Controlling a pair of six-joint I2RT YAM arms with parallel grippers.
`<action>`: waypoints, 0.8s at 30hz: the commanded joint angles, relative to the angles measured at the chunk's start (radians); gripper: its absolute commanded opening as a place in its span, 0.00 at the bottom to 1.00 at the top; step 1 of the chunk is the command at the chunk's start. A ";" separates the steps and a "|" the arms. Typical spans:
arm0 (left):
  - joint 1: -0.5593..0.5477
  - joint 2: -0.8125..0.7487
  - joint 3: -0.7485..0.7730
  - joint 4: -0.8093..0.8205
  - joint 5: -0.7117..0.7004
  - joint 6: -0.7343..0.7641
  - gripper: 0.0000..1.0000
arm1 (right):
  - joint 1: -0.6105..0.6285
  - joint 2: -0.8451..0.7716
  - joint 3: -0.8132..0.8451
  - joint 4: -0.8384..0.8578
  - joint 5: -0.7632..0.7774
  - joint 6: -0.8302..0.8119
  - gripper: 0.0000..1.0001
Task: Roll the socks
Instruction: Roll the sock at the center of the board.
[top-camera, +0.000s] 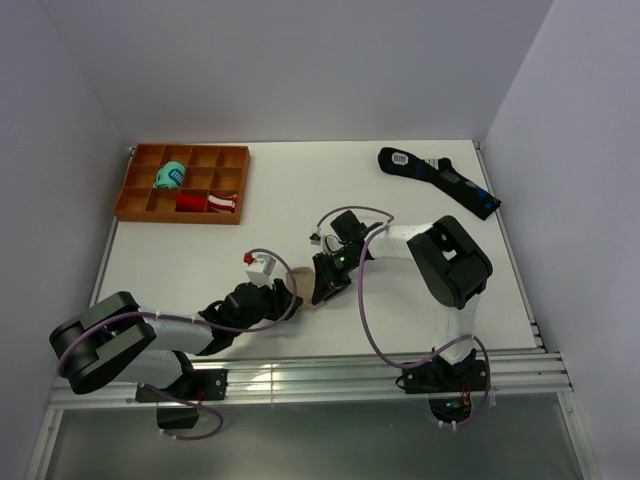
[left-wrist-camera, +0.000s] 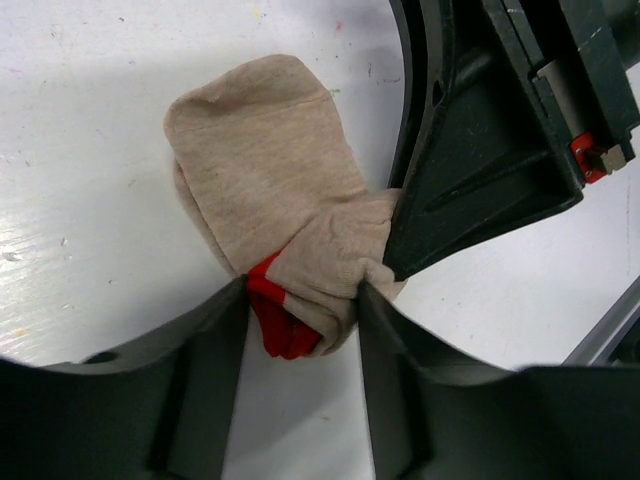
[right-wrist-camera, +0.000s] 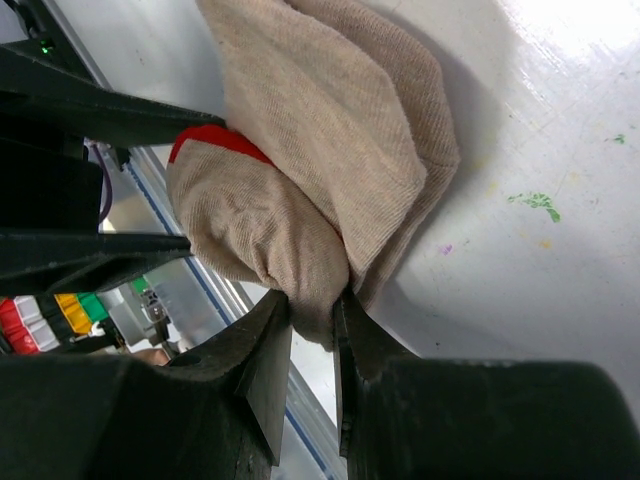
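While both arms hold the socks (left-wrist-camera: 270, 170) near the front middle of the table (top-camera: 200, 250), the step in hand looks like wrapping the loose outer layer around the bundle. The left gripper (left-wrist-camera: 303, 300) is clamped on the thick folded end, one side against the red patch and the other against beige fabric. The right gripper (right-wrist-camera: 312, 318) is pinched almost together on a thin fold of beige cloth at the bundle's edge.

To do this well, I judge that the left should act as a firm anchor while the right draws its fold over and around. The pull should be tight enough that no slack bunches, yet not so hard that the core comes free. Letting go of either side too soon would probably let the knit spring apart.

The socks are a soft, fine beige knit with a faint diagonal grain and a seam line near the flat, rounded end, which lies spread on the table. The middle is lumpy and creased. The table is smooth, white and glossy, flecked with small coloured marks. Both grippers are hard, dark, angular plastic.
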 joint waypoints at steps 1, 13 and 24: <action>-0.002 0.010 0.030 -0.004 -0.057 -0.015 0.47 | -0.001 0.038 -0.027 -0.053 0.090 -0.041 0.11; -0.002 0.013 0.081 -0.083 0.014 -0.029 0.00 | -0.002 0.005 -0.052 -0.008 0.117 -0.024 0.19; 0.004 0.079 0.175 -0.251 0.118 -0.115 0.00 | -0.004 -0.100 -0.096 0.090 0.214 0.023 0.35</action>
